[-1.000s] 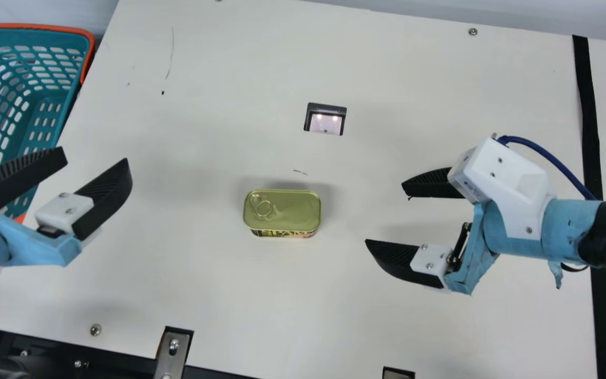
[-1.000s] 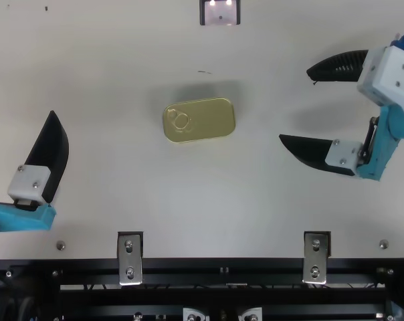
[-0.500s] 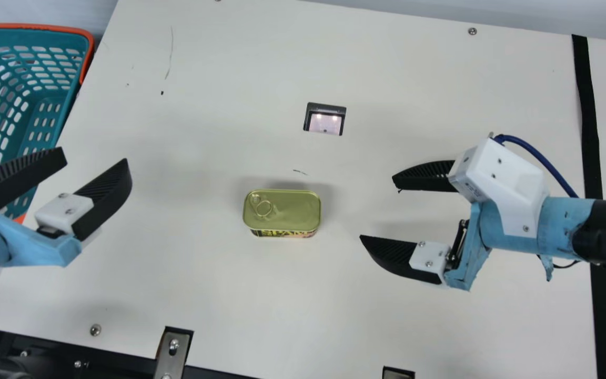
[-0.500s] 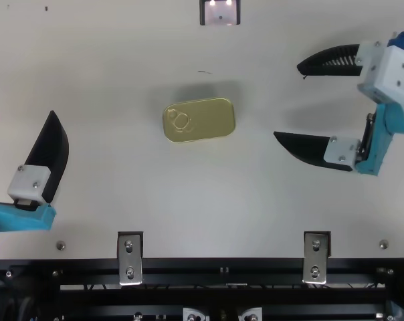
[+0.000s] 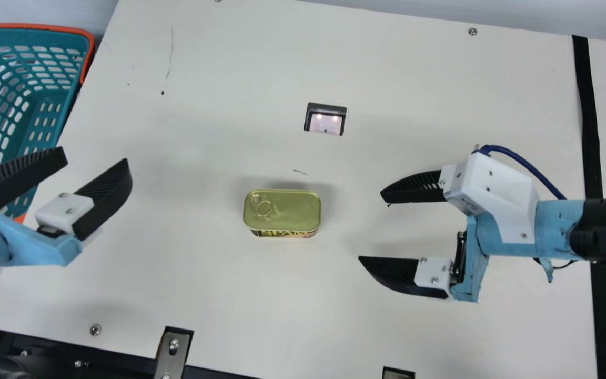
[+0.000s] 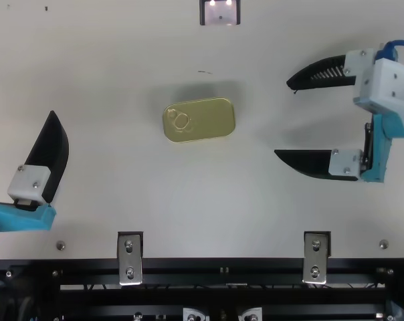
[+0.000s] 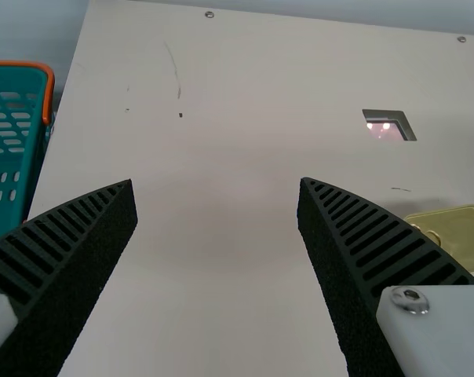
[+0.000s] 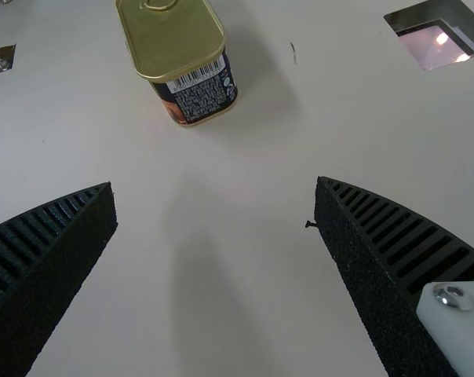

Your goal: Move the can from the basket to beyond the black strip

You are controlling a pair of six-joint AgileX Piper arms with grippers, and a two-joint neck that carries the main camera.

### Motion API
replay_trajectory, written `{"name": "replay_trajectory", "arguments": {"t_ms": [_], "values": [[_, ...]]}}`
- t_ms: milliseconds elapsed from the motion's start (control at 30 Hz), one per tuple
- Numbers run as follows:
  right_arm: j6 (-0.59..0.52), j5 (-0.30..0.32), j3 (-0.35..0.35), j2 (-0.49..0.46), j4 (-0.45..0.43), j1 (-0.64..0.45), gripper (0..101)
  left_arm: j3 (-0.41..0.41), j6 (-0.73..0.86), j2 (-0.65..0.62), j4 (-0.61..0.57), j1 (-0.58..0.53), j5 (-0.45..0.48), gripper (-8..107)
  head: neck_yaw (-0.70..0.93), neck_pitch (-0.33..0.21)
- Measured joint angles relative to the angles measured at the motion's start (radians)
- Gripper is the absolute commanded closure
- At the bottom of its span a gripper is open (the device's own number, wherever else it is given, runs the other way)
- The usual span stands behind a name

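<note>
In the main view, the can (image 5: 292,210) stands on the worktop (image 5: 219,295), the basket (image 5: 45,105) well to its left, the black strip (image 5: 590,131) well to its right. The left gripper (image 5: 96,156), left of the can, is wide open and empty; so is the right gripper (image 5: 370,226), right of the can. The top view shows the can between both grippers. Each wrist view shows parted fingers and the can.

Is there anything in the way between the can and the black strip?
Yes: in the main view, the right gripper and its arm are between the can and the black strip. I see nothing else there.
</note>
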Motion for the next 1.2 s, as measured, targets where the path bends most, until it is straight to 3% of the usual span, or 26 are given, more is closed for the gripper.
{"name": "replay_trajectory", "arguments": {"t_ms": [800,1200], "values": [[0.009,0.003,-0.014,-0.011,-0.019,0.008,0,0.000,0.000,0.000,0.000,0.000,0.000,9,0.000,0.000],[0.001,0.022,-0.036,-0.036,0.030,0.012,0,0.000,0.000,0.000,0.000,0.000,0.000,9,0.000,0.000]]}}
